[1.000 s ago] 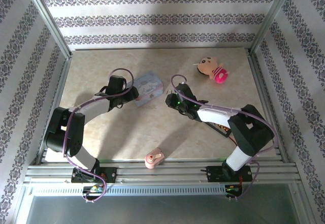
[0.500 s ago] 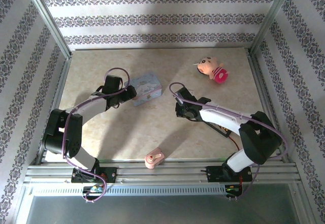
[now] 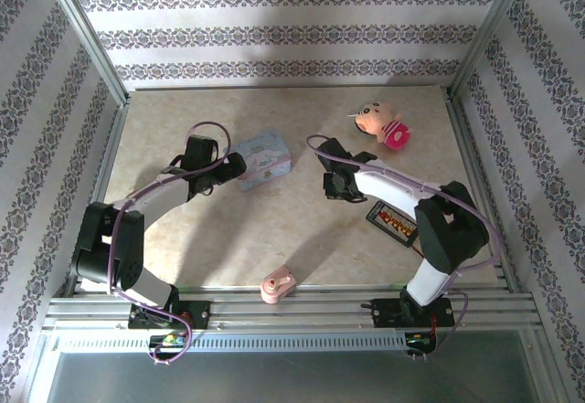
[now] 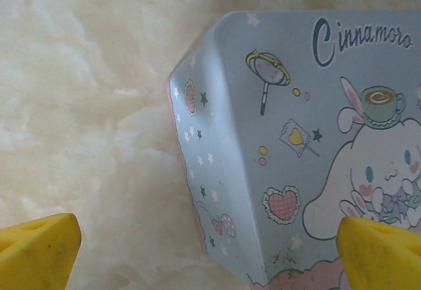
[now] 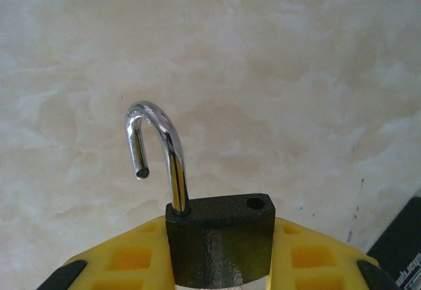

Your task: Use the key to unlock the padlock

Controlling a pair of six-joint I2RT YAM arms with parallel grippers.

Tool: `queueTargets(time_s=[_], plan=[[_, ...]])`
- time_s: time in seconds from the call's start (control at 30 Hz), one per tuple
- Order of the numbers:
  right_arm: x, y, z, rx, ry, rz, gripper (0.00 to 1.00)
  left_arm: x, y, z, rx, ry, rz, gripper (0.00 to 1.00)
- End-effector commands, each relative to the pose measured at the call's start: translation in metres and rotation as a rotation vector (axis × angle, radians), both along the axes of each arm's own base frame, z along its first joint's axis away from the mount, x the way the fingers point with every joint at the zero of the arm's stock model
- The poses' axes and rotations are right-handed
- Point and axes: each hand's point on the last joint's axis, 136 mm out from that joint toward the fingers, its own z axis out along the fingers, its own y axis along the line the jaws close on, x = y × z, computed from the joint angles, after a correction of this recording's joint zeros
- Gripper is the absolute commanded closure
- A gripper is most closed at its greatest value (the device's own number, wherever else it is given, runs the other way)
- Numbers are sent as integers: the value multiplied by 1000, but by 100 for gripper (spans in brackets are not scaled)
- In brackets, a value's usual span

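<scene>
Pinching the padlock [image 5: 220, 241] by its black body in the right jaws, just above the table [image 5: 296, 53], shackle [image 5: 158, 139] pointing away from the wrist. Noting the shackle standing open, short leg lifted clear of the body and its socket hole showing empty. Reading that as the lock released and the unlocking step looking essentially done. Spreading the left jaws to full width, up from part-closed a second ago, yellow tips wide apart over a corner of the blue tin [image 4: 316, 139] and gripping nothing. Seeing in the top view the right arm shifting aside, fully uncovering a flat black item [image 3: 393, 223] on the table beside it. Not finding the key in these views; unable to say where it lies. Judging the remaining work as little more than setting the padlock down.
</scene>
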Motion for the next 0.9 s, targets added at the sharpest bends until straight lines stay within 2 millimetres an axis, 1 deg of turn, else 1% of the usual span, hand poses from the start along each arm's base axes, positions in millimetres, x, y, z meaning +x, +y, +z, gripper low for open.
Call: queueTargets(time_s=[0.0, 0.1, 0.2, 0.33, 0.53, 0.67, 0.87], plan=[[9, -3, -2, -40, 31, 27, 87, -1, 7, 5, 11, -7, 14, 1], [16, 2, -8, -36, 49, 38, 87, 11, 5, 11, 7, -32, 8, 4], [19, 6, -13, -37, 66, 44, 87, 27, 0, 16, -5, -51, -2, 6], [18, 8, -17, -27, 74, 42, 87, 47, -4, 18, -22, -68, -7, 10], [14, 6, -18, -27, 81, 38, 87, 75, -15, 17, -60, -79, -35, 15], [11, 5, -21, -28, 92, 35, 86, 92, -28, 17, -101, -92, -77, 16], [7, 7, -24, -15, 94, 25, 86, 116, -51, 24, -205, -109, -137, 16]])
